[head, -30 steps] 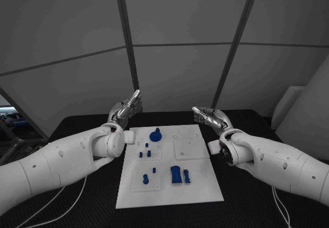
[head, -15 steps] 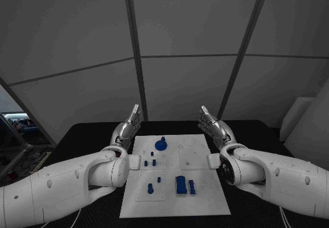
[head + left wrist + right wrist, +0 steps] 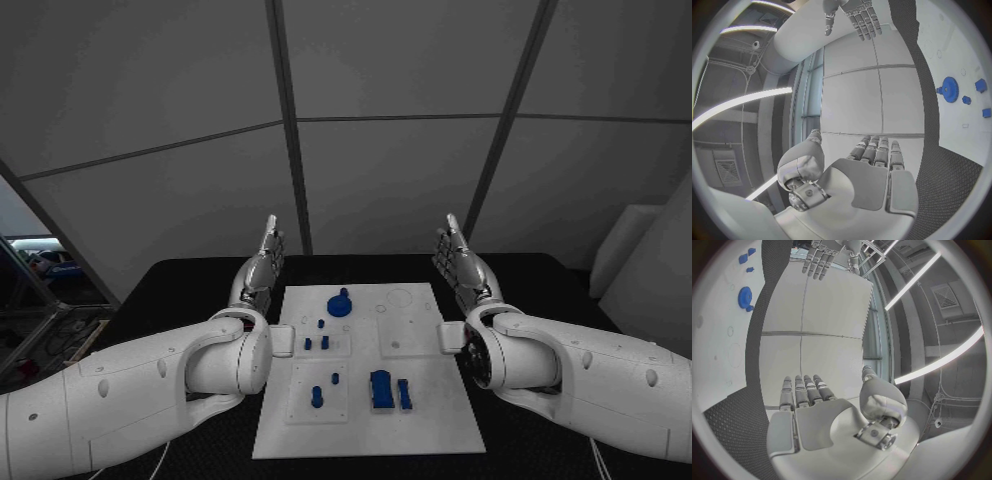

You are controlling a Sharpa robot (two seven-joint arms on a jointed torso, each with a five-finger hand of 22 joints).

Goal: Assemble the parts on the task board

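The white task board [image 3: 418, 410] lies in the middle of the black table. On it are a round blue gear-like part [image 3: 339, 304] near the far end, small blue pegs [image 3: 317, 343] in the middle, and a blue block [image 3: 379, 388] with a slimmer piece beside it near the front. My left hand [image 3: 263, 265] is raised at the board's far left corner, fingers straight and together, holding nothing. My right hand [image 3: 462, 264] stands the same way at the far right corner, empty. The gear [image 3: 949, 89] and the left palm [image 3: 870, 175] appear in the left wrist view; the right palm [image 3: 817, 420] and gear [image 3: 744, 297] in the right wrist view.
Black table surface [image 3: 173, 290] runs on both sides of the board. Grey wall panels stand behind the table. A cluttered area [image 3: 36, 265] lies past the table's left edge.
Both hands have risen and straightened, fingers now pointing up at the board's far corners. The camera tilted up between the oldest frame and the later ones. The parts have not moved.
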